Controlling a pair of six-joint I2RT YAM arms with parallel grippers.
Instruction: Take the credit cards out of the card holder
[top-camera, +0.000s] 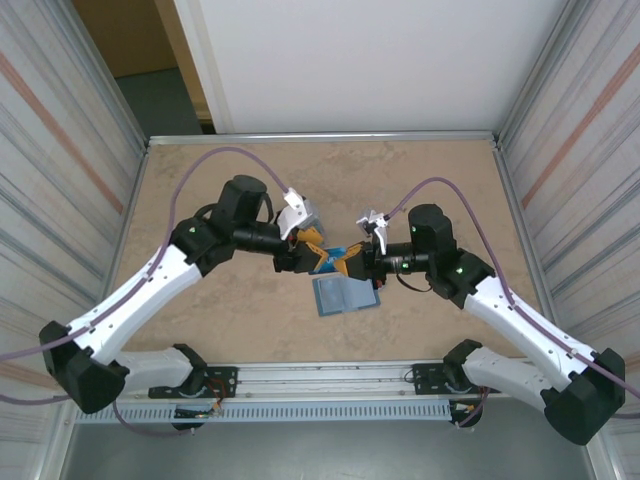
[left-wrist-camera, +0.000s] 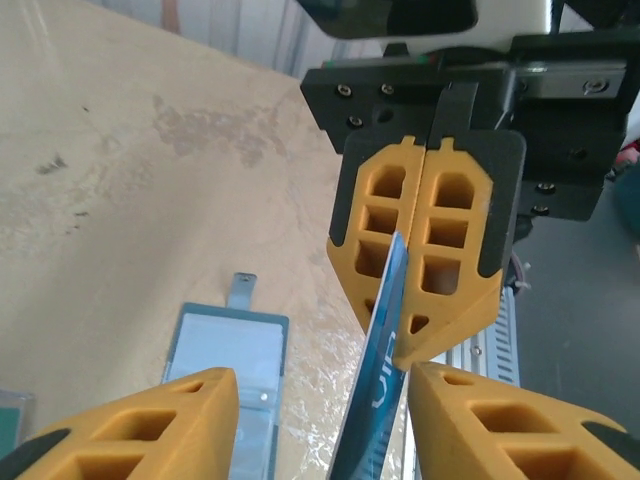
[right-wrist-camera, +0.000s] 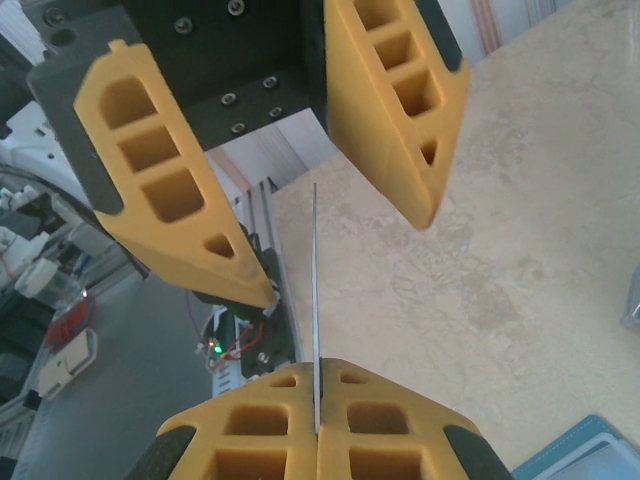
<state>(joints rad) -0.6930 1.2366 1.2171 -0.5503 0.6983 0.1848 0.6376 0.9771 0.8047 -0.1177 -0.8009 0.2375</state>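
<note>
A blue credit card (left-wrist-camera: 385, 390) hangs on edge above the table, between the two grippers at the middle (top-camera: 328, 258). My right gripper (right-wrist-camera: 317, 372) is shut on one end of it, and the card shows as a thin line (right-wrist-camera: 316, 290). My left gripper (left-wrist-camera: 325, 385) is open, one finger on each side of the card's other end, with gaps showing (right-wrist-camera: 345, 255). The card holder (top-camera: 345, 297) lies open and flat on the table just below them, its pale inside up (left-wrist-camera: 225, 360).
The near edge of the table has a metal rail (top-camera: 330, 375) between the arm bases. Corrugated walls (top-camera: 60, 150) close in both sides. A flat teal piece (left-wrist-camera: 8, 415) lies on the table at the left of the card holder.
</note>
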